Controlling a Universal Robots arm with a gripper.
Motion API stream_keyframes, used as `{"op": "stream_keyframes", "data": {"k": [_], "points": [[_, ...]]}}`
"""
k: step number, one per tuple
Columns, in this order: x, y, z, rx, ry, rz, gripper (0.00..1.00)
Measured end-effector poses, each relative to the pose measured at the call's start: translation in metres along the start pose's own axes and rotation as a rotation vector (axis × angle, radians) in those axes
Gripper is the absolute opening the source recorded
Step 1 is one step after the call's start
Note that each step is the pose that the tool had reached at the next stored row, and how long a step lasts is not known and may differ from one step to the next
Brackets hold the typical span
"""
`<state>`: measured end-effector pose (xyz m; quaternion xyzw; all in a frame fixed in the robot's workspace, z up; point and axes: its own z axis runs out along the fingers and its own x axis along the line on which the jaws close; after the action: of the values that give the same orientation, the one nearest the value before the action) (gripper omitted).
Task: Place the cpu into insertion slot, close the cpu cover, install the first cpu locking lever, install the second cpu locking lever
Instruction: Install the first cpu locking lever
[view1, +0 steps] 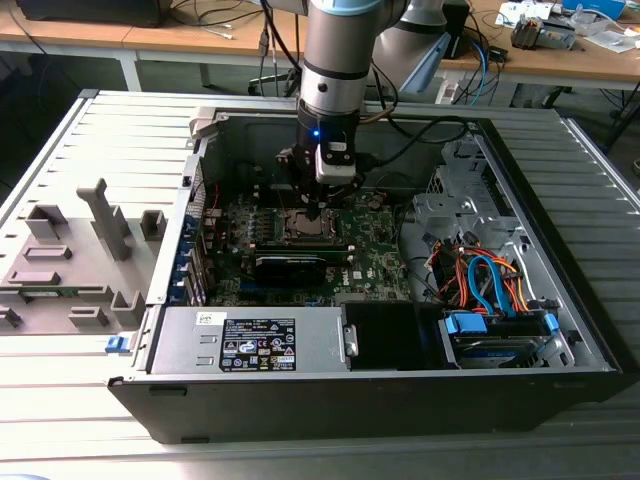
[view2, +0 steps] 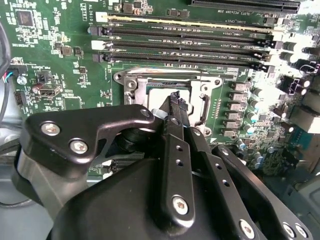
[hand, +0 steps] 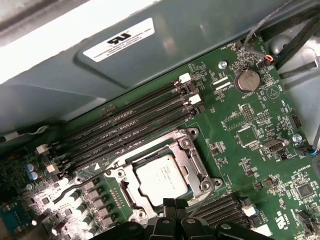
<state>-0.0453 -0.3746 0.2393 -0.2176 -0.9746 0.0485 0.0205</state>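
Since the cpu is already lying flat in the insertion slot, with the cpu cover lying down around it as a metal frame, we are judging that the work is now at the locking levers. The levers themselves are too thin for us to say whether either is latched.

In the exterior view the hand is hanging just over the socket, slightly above the centre of the frame, inside the open computer case. In the second wrist view the hand is looking narrow. Its fingertips are drawn together with nothing between them, and its tip is poised at the socket's edge. We cannot tell whether it is touching the frame.

To do this step well, we are thinking the closed fingertips should be working as one blunt pusher. They should be bearing only on the lever's rod, never on the chip's pale top or on the green motherboard. We are also judging that the push should be following the lever's own arc, slowly, until it is sitting under its hook. The memory slots are lying just beside the socket, so any sideways slip is risking a knock there.
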Motion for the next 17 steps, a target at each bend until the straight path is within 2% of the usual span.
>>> {"op": "stream_keyframes", "data": {"k": [3, 17], "points": [[0.0, 0.0, 0.0, 0.0002, -0.0022, -0.022, 0.11], [0.0, 0.0001, 0.0001, -0.0006, -0.0069, -0.075, 0.11]]}}
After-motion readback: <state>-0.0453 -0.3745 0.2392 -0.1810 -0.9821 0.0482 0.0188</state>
